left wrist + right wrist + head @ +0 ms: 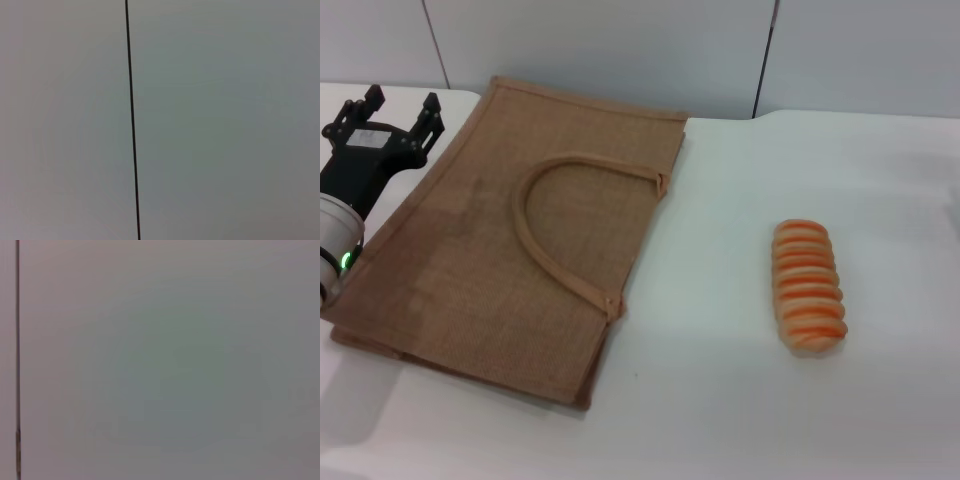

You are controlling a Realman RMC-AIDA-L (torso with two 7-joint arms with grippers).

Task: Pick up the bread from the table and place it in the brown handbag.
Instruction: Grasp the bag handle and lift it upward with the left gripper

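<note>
The bread (808, 286), a ridged tan loaf with orange grooves, lies on the white table (720, 400) at the right. The brown handbag (520, 240) lies flat at the left, its looped handle (565, 230) on top, its opening facing right. My left gripper (400, 100) is open and empty, raised at the bag's far left corner, far from the bread. My right gripper is out of view. Both wrist views show only a plain grey wall with a dark seam (132, 120).
A grey panelled wall (620, 40) stands behind the table's far edge. Bare tabletop lies between the bag and the bread and in front of both.
</note>
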